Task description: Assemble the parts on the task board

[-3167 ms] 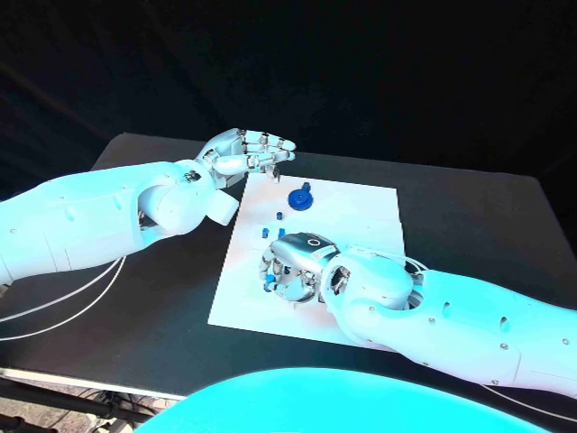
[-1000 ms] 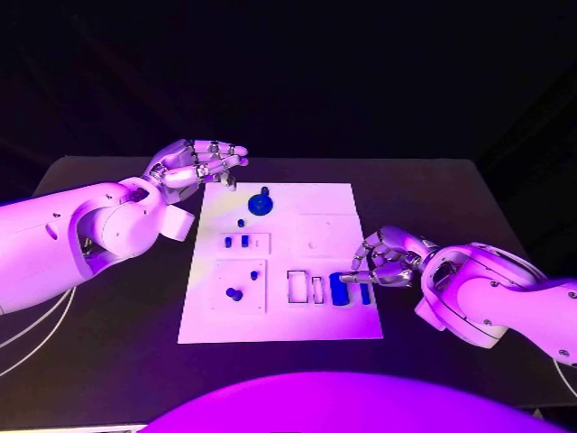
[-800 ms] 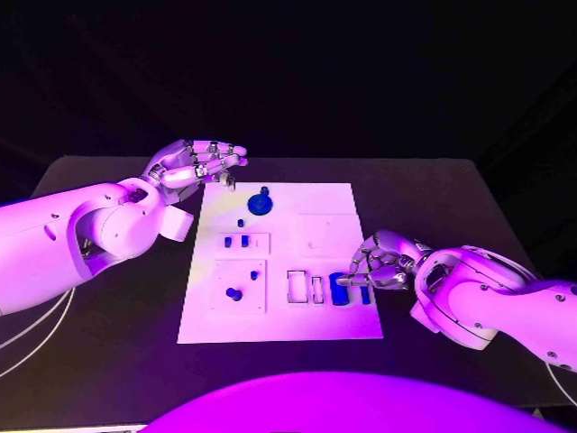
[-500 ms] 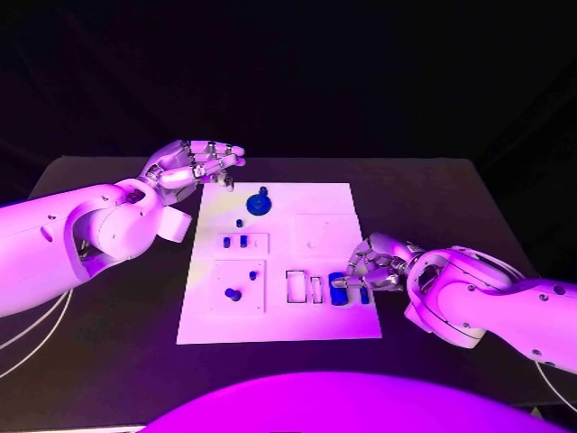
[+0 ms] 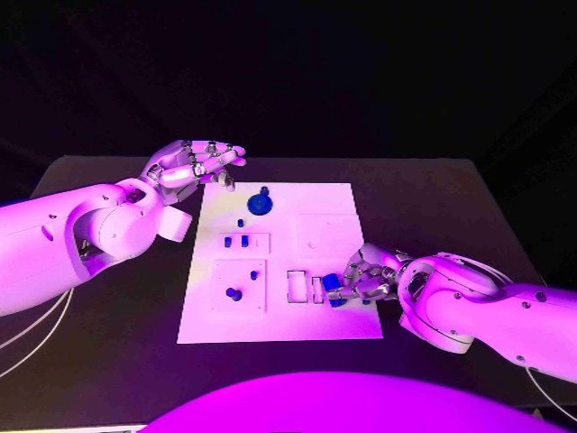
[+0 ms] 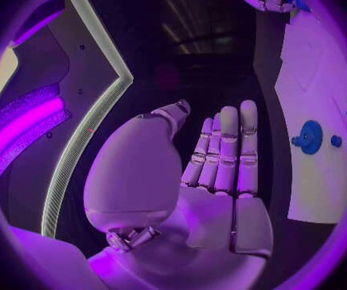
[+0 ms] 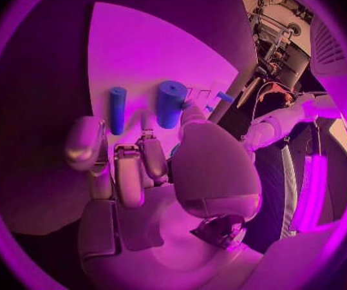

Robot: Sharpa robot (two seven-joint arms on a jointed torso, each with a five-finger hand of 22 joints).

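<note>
**Task board, parts and hand poses**

The task board (image 5: pixel 327 203) is a flat, white, rectangular plate laid on the matte black table (image 5: pixel 471 207). Shallow rectangular recesses are cut into its surface. A round blue disc part with a raised centre (image 5: pixel 261 203) is seated near the far end of the board, with a small blue peg (image 5: pixel 241 223) just beside it. Two small blue pieces (image 5: pixel 238 241) are set in a recess at mid-board, and a blue lump (image 5: pixel 233 293) is seen in the larger square recess nearer the robot. In the right wrist view, a thick blue cylinder (image 7: pixel 170 103) and a thinner blue bar (image 7: pixel 118 109) are seen lying on the board, smooth and round-ended.

The right hand (image 5: pixel 362 278) is held over the near right part of the board, its fingers curled down around the blue cylinder; whether the part is actually gripped cannot be told.

The left hand (image 5: pixel 195 163) is held raised beside the far left corner of the board, fingers extended side by side, nothing held.
</note>
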